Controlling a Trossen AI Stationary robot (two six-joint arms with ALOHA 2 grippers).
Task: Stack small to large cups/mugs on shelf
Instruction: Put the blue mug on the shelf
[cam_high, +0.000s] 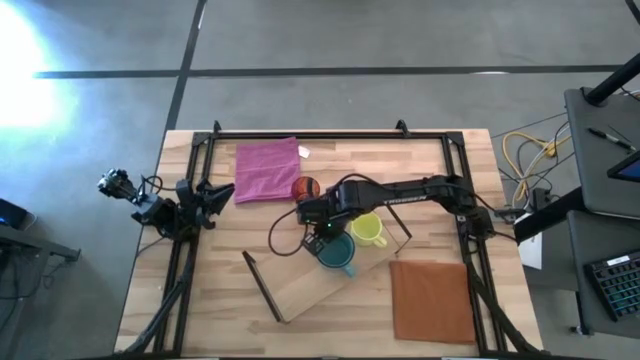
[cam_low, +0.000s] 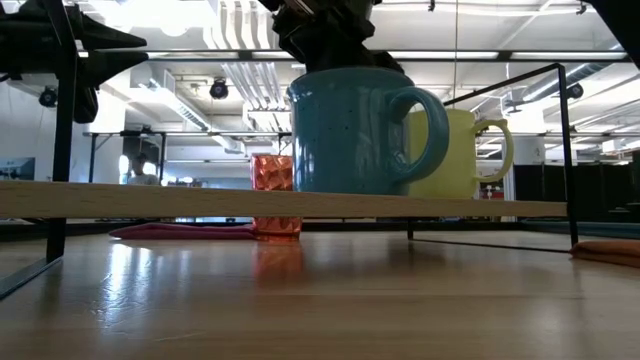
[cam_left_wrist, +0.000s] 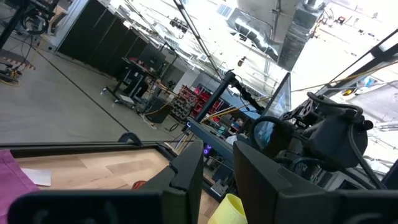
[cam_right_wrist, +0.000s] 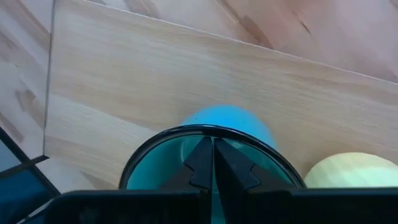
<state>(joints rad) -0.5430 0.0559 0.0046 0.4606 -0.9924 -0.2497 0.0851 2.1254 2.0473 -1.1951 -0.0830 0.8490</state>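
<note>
The teal mug (cam_high: 340, 256) and the yellow-green mug (cam_high: 368, 230) stand upright side by side on the light wooden shelf plank (cam_high: 300, 290), which lies slantwise on the table. The small orange-red cup (cam_high: 305, 187) stands on the table beyond the shelf, next to the pink cloth. My right gripper (cam_right_wrist: 213, 146) is shut, pointing down over the teal mug's mouth (cam_right_wrist: 186, 155), just above the rim in the low view (cam_low: 325, 45). My left gripper (cam_high: 215, 192) is open and empty at the table's left side. My right gripper's shut fingers (cam_right_wrist: 202, 158) point down from above into the teal mug's open mouth, close to the rim (cam_right_wrist: 214, 128). I cannot tell whether they touch the mug. The mug stands upright on the shelf plank (cam_low: 150, 200).
A pink cloth (cam_high: 267, 170) lies at the far side of the table. A brown square mat (cam_high: 430, 300) lies at the near right. Dark wire frames (cam_low: 560, 150) stand at the shelf's ends. A black rail frame (cam_high: 300, 135) borders the table.
</note>
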